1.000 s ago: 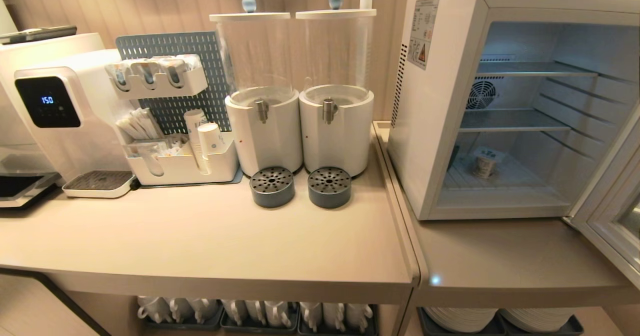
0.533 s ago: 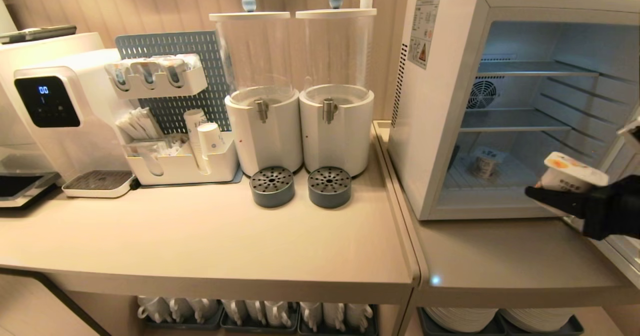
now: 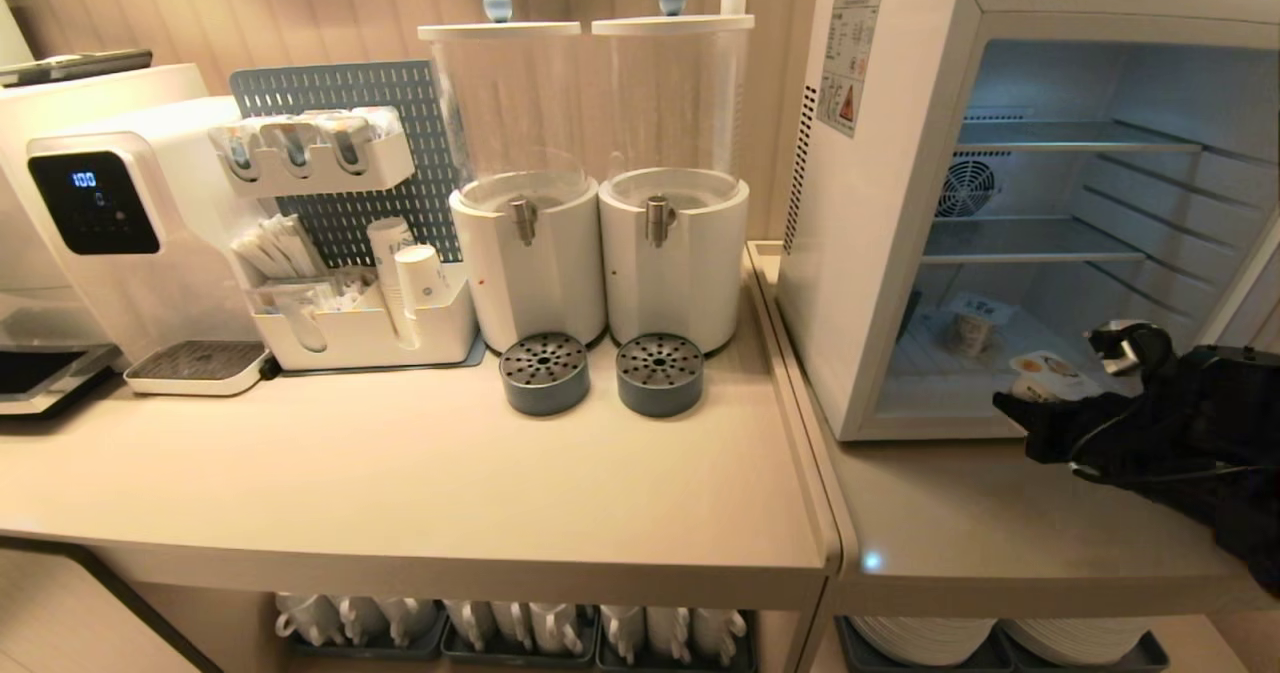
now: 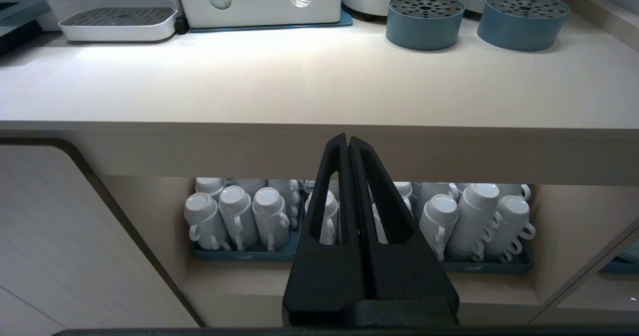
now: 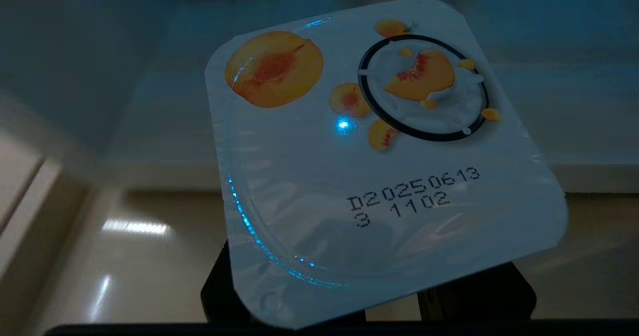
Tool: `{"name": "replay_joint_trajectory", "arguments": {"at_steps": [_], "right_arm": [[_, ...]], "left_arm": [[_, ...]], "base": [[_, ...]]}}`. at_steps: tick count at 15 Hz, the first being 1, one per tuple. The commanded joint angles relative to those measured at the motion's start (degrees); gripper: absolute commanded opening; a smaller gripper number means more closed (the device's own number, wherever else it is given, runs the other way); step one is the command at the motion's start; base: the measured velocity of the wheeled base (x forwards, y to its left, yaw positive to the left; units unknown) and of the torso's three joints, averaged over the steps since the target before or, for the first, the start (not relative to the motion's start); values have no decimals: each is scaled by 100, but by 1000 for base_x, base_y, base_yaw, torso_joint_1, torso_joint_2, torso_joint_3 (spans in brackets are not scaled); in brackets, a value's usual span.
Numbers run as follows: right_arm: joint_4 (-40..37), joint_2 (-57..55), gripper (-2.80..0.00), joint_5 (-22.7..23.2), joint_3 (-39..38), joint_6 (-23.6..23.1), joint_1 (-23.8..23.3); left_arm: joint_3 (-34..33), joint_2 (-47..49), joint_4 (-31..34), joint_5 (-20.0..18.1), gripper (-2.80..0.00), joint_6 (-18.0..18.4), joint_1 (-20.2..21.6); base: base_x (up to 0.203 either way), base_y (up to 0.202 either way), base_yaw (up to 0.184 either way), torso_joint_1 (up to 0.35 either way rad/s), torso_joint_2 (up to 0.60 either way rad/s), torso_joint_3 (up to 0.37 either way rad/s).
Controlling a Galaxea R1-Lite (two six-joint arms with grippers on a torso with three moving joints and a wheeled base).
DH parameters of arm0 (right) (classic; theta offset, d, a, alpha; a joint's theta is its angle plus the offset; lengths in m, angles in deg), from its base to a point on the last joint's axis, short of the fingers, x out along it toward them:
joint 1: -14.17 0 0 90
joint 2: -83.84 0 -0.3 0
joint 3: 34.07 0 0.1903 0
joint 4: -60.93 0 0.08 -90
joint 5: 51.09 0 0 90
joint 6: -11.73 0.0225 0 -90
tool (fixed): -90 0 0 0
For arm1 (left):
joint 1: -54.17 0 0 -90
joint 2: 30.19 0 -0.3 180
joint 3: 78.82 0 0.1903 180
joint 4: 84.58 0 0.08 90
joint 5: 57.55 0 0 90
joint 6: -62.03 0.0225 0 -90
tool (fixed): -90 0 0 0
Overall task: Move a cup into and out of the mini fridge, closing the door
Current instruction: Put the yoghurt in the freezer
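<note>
A: R gripper (image 3: 1035,408) is clamped round a peach-lidded cup (image 3: 1040,373), at the mini fridge (image 3: 900,203) mouth, bottom level.

B: So the putting-in step. Next: push further in, set down, let go.

A: Another cup (image 3: 970,331) sits far back, I think. Door's cut off at right. L gripper (image 4: 349,149) shut, parked in front of the counter (image 4: 319,91).

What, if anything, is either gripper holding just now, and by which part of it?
The right gripper holds a peach yogurt cup by its body, below the foil lid. The left gripper is shut on nothing.
</note>
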Motion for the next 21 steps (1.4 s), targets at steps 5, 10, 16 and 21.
{"name": "replay_joint_trajectory", "arguments": {"at_steps": [5, 10, 16, 21], "right_arm": [[630, -862, -280, -1069, 533, 401, -72], [620, -1380, -280, -1919, 1260, 362, -30], [357, -1830, -280, -2214, 1873, 338, -45], [-251, -1969, -280, -2219, 2518, 374, -96]], "left_arm": [[-9, 7, -1, 1, -280, -1, 5], [-9, 7, -1, 1, -280, -1, 5], [-9, 7, -1, 1, -280, -1, 5], [-9, 7, -1, 1, -280, -1, 5]], "base": [[0, 0, 0, 0, 0, 0], [0, 0, 0, 0, 0, 0], [0, 0, 0, 0, 0, 0], [0, 0, 0, 0, 0, 0]]}}
